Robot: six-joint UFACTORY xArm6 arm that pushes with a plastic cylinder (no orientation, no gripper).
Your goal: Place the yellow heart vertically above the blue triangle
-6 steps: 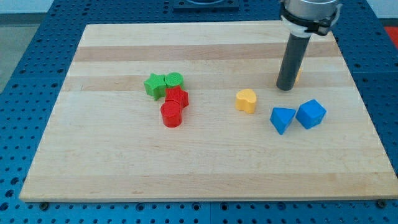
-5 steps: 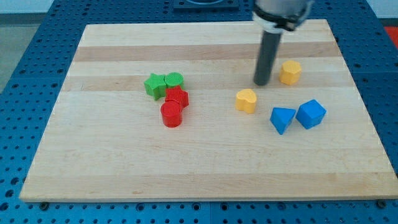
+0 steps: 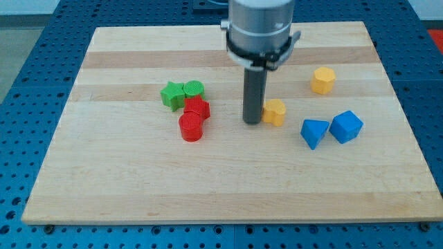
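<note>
The yellow heart [image 3: 275, 112] lies on the wooden board right of centre. The blue triangle [image 3: 313, 132] lies to its lower right, a short gap away. My tip [image 3: 252, 121] stands right at the heart's left side, touching or nearly touching it. The rod rises from there to the view's top.
A blue cube [image 3: 346, 126] sits just right of the triangle. A yellow hexagon [image 3: 322, 80] lies toward the upper right. At the left middle a green star [image 3: 172, 94], a green cylinder [image 3: 194, 88], a red star [image 3: 197, 107] and a red cylinder [image 3: 190, 127] cluster together.
My tip has swept from the upper right, by the yellow hexagon, leftward and down to the heart's left side. The blocks have not visibly moved.
</note>
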